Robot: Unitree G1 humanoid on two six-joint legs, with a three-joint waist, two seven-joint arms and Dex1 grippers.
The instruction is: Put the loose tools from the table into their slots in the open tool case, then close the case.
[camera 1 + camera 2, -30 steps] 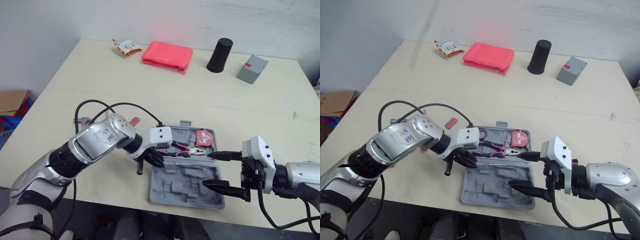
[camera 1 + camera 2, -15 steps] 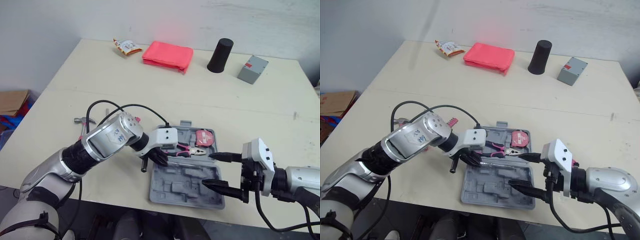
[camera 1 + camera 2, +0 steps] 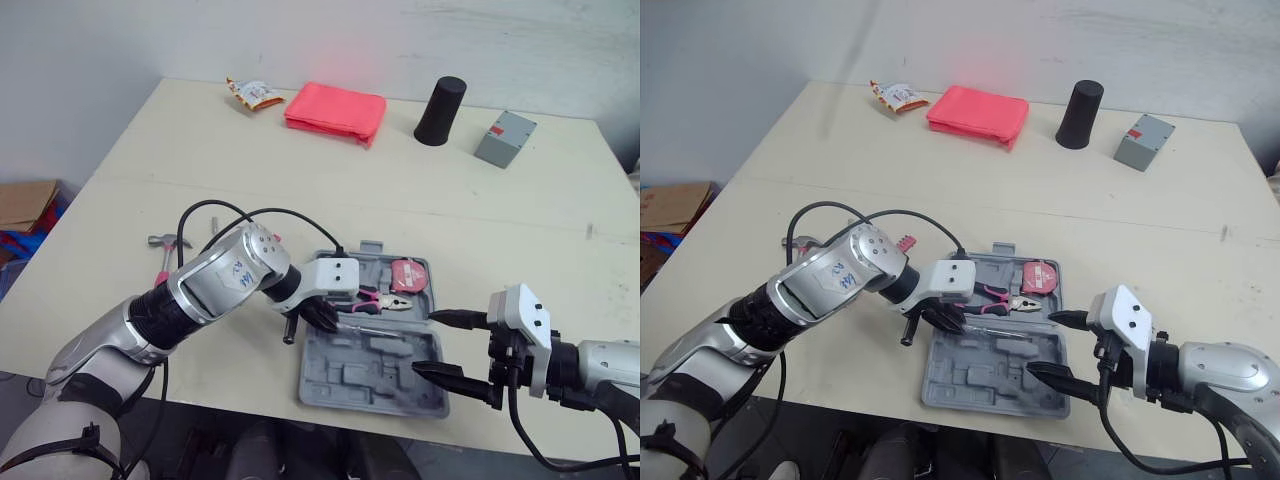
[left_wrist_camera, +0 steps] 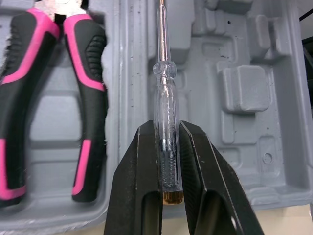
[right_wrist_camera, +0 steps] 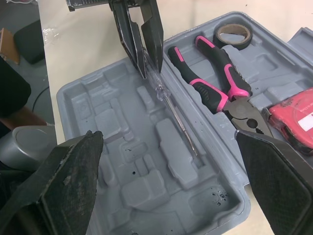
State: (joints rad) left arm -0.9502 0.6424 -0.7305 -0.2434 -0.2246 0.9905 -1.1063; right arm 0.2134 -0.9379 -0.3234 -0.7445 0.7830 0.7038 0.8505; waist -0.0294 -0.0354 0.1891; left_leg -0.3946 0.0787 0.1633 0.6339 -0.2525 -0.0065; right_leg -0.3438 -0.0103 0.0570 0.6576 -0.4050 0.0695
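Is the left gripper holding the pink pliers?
No, the left gripper is shut on a clear-handled screwdriver, while the pink pliers lie in the tool case beside it.

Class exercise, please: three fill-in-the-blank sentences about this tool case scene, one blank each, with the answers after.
1. The left gripper is shut on a clear-handled ____.
2. The pliers lying in the tool case have black and ____ handles.
3. The right gripper has its fingers ____.
Answers: screwdriver; pink; open.
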